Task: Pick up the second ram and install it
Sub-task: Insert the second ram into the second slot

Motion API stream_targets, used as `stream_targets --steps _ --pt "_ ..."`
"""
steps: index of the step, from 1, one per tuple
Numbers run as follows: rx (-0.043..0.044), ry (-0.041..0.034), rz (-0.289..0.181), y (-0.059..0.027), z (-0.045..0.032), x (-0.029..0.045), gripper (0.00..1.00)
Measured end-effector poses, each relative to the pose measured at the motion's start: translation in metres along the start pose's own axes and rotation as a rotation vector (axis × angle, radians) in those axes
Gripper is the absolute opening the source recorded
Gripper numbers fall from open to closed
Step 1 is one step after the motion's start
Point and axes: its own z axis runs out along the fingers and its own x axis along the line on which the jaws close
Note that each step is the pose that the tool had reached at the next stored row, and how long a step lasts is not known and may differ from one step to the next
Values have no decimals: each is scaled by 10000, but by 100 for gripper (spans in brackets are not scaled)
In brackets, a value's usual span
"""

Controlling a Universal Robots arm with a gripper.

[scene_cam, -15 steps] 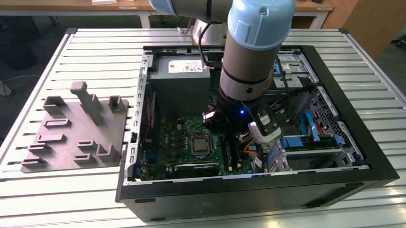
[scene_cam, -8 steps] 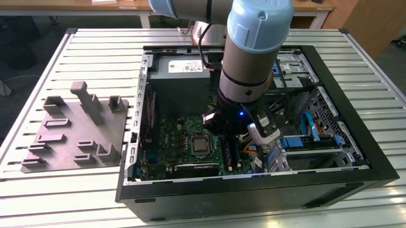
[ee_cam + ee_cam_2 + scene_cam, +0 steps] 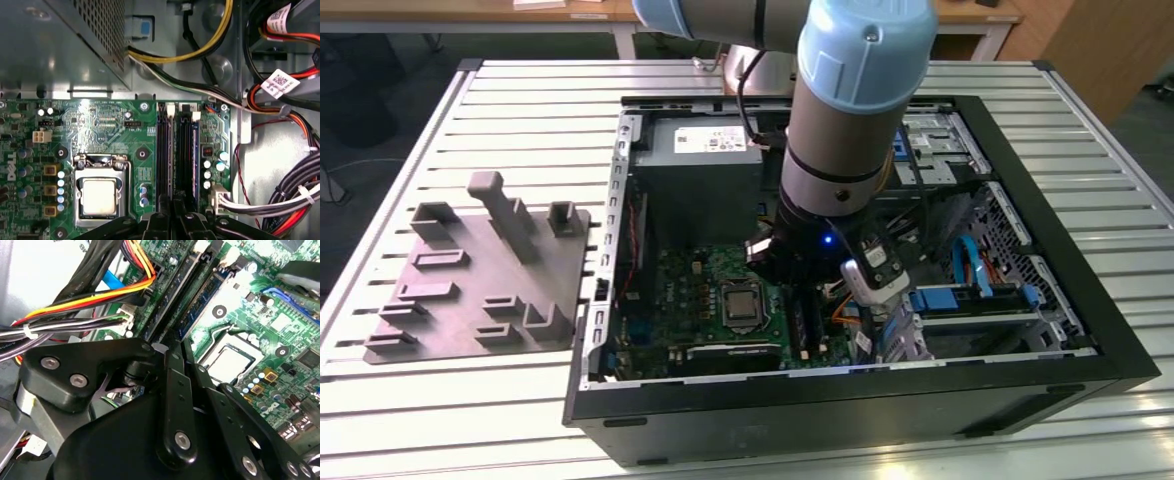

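Black metal tool [image 3: 175, 207] clenched on thin second ram [image 3: 175, 170], above long black memory slots [image 3: 162, 150], green motherboard [image 3: 100, 130].

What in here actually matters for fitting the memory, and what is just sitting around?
Part of the job:
- the gripper, at the end of the memory slots
- the ram strip, standing in one slot

Just lying about:
- the grey fixture block, outside the case
- the processor
- the cable bundles
- the power supply box
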Motion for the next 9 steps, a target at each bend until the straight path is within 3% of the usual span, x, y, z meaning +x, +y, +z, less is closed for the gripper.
stream_targets --steps 3,4,9 --pt "2 0 0 0 0 0 21" --pt "4 0 1 -1 -1 0 27" --pt "6 0 1 0 -45 0 27"
